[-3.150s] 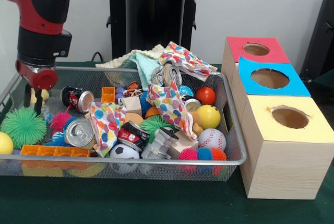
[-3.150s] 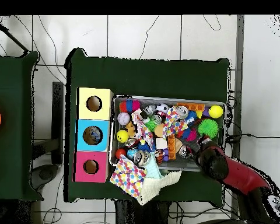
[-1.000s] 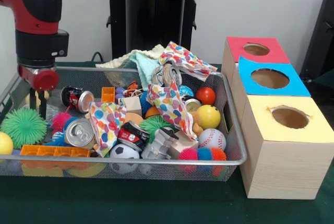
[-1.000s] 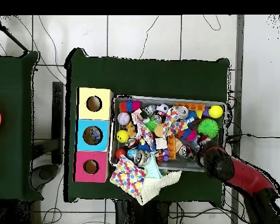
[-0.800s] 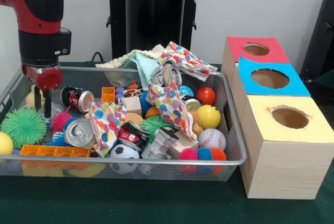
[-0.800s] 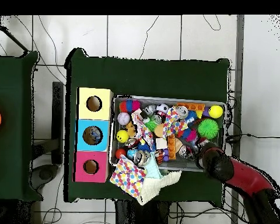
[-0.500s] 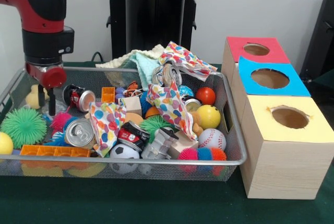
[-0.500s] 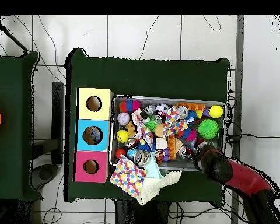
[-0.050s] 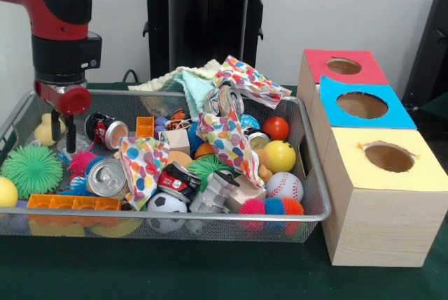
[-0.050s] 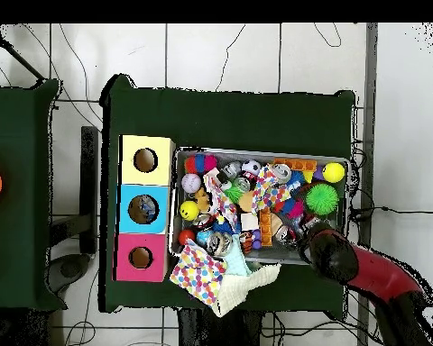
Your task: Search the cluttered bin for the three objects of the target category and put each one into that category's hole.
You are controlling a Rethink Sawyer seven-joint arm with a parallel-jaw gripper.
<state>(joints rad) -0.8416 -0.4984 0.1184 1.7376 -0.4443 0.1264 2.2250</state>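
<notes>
The wire mesh bin (image 9: 210, 214) is packed with toys. In it lie a silver can (image 9: 106, 177), a red and black can (image 9: 106, 132), a third can (image 9: 178, 181) and a crushed can (image 9: 227, 98). There are also a red ball (image 9: 276, 128), a yellow ball (image 9: 280, 155), a baseball (image 9: 284, 187) and a soccer ball (image 9: 166, 205). My gripper (image 9: 63, 143) hangs inside the bin's left end, just left of the red and black can, open with nothing between its fingers. In the overhead view the arm (image 10: 333, 255) hides the gripper.
Three wooden boxes with round holes stand right of the bin: red top (image 9: 364, 69), blue top (image 9: 392, 115) and yellow top (image 9: 420, 174). A green spiky ball (image 9: 31, 169), a yellow duck (image 9: 44, 131), orange bricks (image 9: 73, 202) and patterned cloths (image 9: 227, 143) crowd the bin.
The gripper has shifted to the right along the bin's left end, away from the duck and closer to the red and black can. Nothing in the bin has moved.
</notes>
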